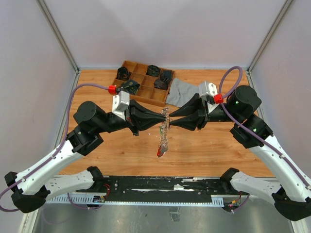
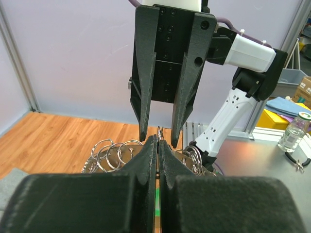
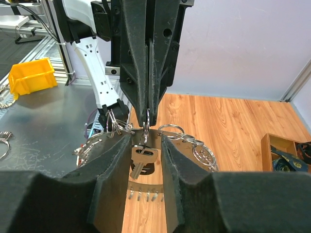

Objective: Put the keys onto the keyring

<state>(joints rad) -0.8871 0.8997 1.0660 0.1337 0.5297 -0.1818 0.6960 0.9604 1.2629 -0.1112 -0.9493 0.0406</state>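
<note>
Left fingers (image 3: 138, 73) closed, pinching the keyring (image 1: 164, 133) at frame centre; right fingers (image 3: 114, 165) parted, straddling a hanging key (image 3: 142, 160) above the worktop (image 3: 233, 121)

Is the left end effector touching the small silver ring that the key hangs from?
Touching: in the right wrist view, the left end effector pinches the small silver metal ring at its top.
</note>
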